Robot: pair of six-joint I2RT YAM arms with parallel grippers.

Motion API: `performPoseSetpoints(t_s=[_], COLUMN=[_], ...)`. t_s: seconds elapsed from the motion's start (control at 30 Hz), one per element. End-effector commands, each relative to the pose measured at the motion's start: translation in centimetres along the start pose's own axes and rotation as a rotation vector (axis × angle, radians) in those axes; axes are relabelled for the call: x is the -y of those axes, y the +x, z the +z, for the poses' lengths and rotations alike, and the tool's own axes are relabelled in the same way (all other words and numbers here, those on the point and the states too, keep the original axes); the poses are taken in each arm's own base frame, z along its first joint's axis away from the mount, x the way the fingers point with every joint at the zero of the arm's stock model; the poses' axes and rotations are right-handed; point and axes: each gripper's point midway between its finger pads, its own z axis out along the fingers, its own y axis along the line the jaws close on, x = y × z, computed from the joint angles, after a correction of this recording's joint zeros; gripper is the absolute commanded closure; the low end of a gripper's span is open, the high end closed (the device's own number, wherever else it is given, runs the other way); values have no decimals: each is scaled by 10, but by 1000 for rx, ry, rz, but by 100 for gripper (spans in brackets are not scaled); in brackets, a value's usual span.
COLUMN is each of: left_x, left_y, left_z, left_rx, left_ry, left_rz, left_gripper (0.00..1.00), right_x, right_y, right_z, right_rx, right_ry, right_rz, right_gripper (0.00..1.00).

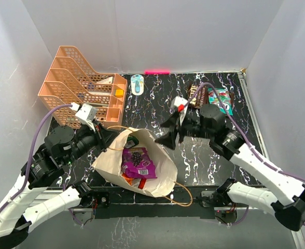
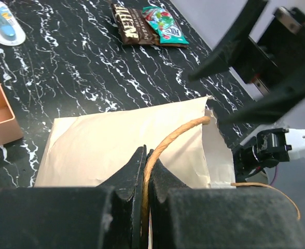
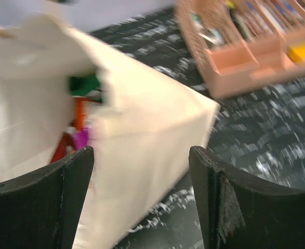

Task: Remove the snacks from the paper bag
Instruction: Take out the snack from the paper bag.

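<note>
Paper bag [image 1: 110, 160] lay open at the counter's near edge, purple pouch [image 1: 138, 162] inside. Left pincer [image 2: 146, 155] was clamped on its cord handle [image 2: 176, 136]. Right pincer [image 1: 165, 132], jaws apart, hung at the mouth. Judged next: reach in and grip the pouch.

Even bright light, soft shadows; right wrist view motion-blurred; others sharp.

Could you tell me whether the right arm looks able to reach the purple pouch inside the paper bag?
Probably yes. The left gripper is shut on the cord handle, the mouth of the paper bag gapes, and the purple pouch lies uncovered. The right gripper is open beside the rim, nothing between.
</note>
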Motion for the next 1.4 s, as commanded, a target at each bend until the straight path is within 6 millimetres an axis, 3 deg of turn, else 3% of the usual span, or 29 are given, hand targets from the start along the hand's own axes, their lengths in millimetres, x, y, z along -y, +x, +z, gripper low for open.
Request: performPoseSetpoints(t_s=[0.0, 0.17, 0.3, 0.4, 0.6, 0.83, 0.93, 1.07, 1.17, 1.27, 1.37], left_x=[19, 15, 9, 5, -3, -8, -5, -3, -2, 0, 2], left_y=[-7, 2, 10, 12, 5, -13, -21, -27, -29, -30, -31], left_z=[2, 6, 9, 13, 15, 6, 4, 2, 1, -1, -2], left_rx=[17, -21, -42, -46, -33, 31, 49, 50, 64, 76, 82], left_ry=[101, 84, 60, 41, -24, -64, -55, -54, -47, -32, -21], left_rz=[4, 30, 38, 30, 10, 5, 15, 25, 21, 19, 18], left_gripper=[100, 99, 98, 99, 100, 100, 100, 100, 100, 100, 100], right_x=[-73, -102, -99, -88, -104, -105, -117, -129, -137, -142, -139], right_y=[-23, 17, 36, 43, 30, 26, 26, 5, 2, 13, 14], right_z=[4, 12, 24, 46, 65, 45, 46, 35, 31, 38, 59], right_rx=[115, 27, 12, 12, 131, 187, 193, 271, 283, 260, 237], right_ry=[-280, -353, -335, -245, -150, -133, -189, -193, -229, -252, -208], right_rz=[-353, -571, -655, -667, -746, -779, -764, -718, -704, -711, -729], right_gripper=[25, 24, 23, 32, 43, 32, 32, 32, 34, 38, 43])
